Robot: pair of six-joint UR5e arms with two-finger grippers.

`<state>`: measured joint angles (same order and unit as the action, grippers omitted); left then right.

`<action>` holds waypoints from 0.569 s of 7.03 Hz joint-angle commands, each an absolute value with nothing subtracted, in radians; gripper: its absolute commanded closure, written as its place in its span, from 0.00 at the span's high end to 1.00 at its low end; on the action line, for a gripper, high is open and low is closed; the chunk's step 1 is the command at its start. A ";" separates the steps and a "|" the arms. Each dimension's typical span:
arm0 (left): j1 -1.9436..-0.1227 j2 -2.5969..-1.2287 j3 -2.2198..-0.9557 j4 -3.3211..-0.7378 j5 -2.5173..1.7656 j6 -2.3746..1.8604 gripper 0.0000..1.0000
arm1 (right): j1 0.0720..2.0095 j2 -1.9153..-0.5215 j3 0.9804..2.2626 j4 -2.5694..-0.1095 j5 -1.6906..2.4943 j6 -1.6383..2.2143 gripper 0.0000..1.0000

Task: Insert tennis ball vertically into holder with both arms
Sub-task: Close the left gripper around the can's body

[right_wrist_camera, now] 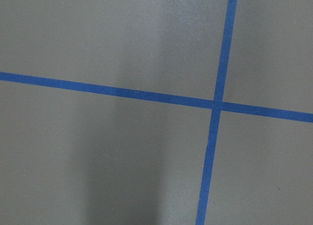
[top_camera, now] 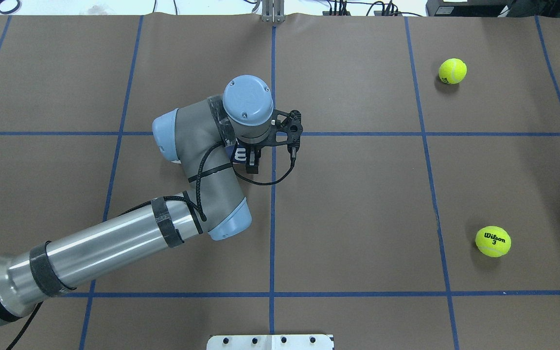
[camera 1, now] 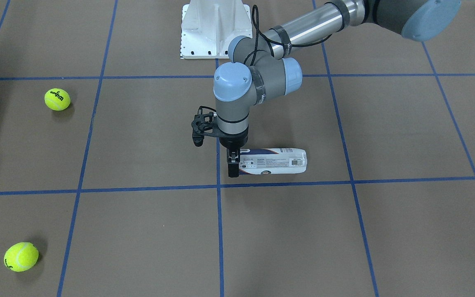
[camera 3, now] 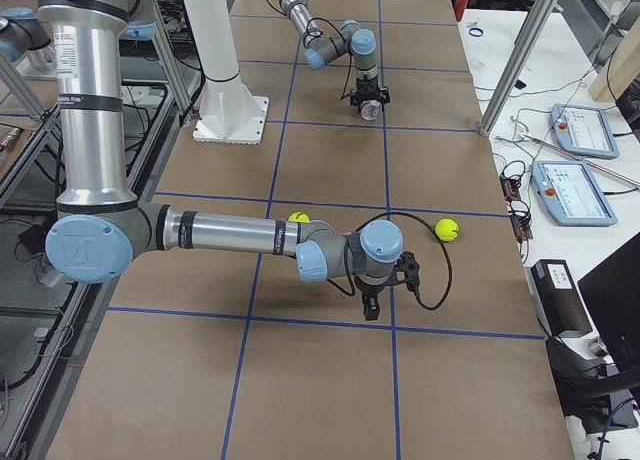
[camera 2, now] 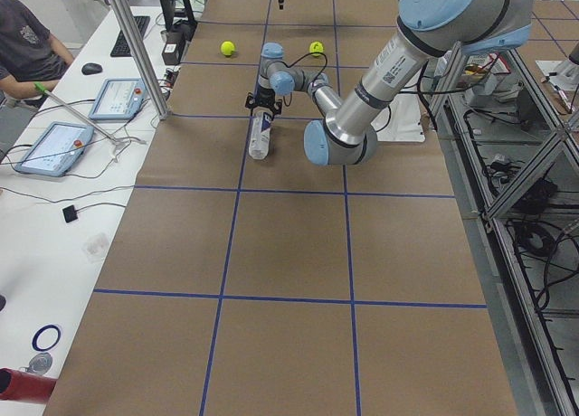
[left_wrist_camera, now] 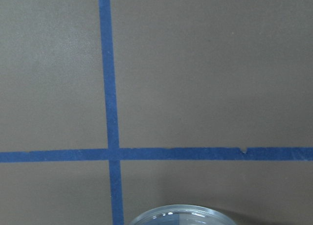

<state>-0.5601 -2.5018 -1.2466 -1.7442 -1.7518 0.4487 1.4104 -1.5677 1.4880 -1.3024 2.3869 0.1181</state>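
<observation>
Two tennis balls lie near the right edge of the table — the holder lies sideways mid-table, left gripper at one end, grip impossible to tell.

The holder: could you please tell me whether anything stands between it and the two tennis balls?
Nothing visible lies on the table between them; only the left gripper stands at the holder's end facing the tennis balls.

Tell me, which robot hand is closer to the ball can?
Left. The left gripper is right at one end of the holder, which lies on its side. The right gripper is far off, near a tennis ball.
</observation>
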 commanded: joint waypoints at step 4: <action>-0.557 -2.502 -1.229 -1.778 -1.752 0.443 0.97 | 1.410 -1.568 1.486 -1.302 2.387 0.118 1.00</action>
<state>-0.5569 -2.5019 -1.2351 -1.7556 -1.7522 0.4439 1.4098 -1.5677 1.4869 -1.3024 2.3869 0.1181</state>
